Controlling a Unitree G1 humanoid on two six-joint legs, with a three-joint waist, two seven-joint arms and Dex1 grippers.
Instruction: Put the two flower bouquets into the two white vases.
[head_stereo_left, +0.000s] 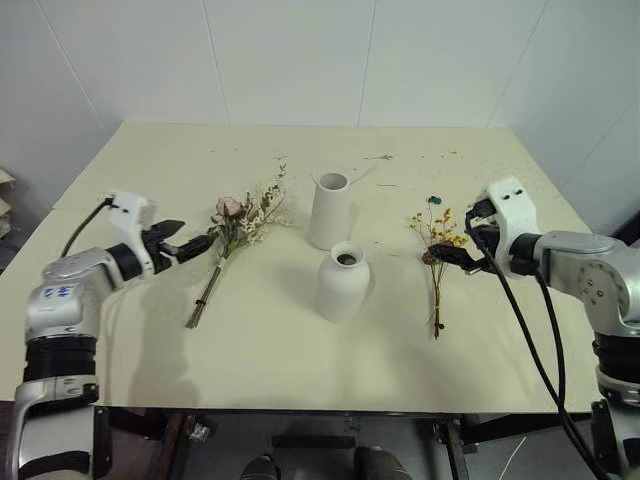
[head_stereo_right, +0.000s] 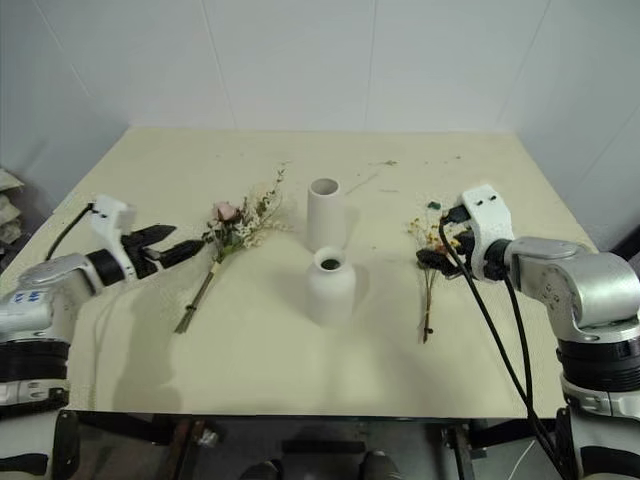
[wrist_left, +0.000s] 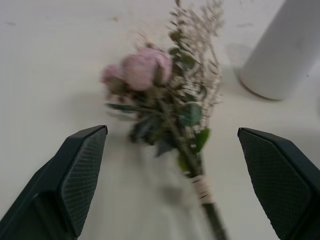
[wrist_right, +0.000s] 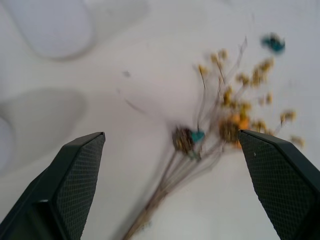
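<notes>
- Plainly, the left gripper (head_stereo_left: 197, 243) is seen with its two black fingers spread wide and nothing between them, hovering just above the table (head_stereo_left: 150, 160) and just beside the flower end of the rose bouquet (head_stereo_left: 236, 226).
- That rose bouquet is made up of pink roses, pale grasses and green leaves, bound with a pale wrap on the stem; it is laid flat, its long axis slanted, blooms pointed away towards the taller vase (head_stereo_left: 329, 210) and its stem end pointed towards the near edge.
- The right gripper (head_stereo_left: 462, 256) is likewise held wide apart and empty, close over the head of the yellow bouquet (head_stereo_left: 437, 250).
- The yellow bouquet is thin, with tiny yellow-orange blossoms on wiry stalks; it is laid flat, blossoms away, its stem run almost straight towards the near edge.
- The two matte white vases are stood upright mid-table between the bouquets: the taller slim one behind, the shorter round-bellied vase (head_stereo_left: 343, 282) just in front of it.
</notes>
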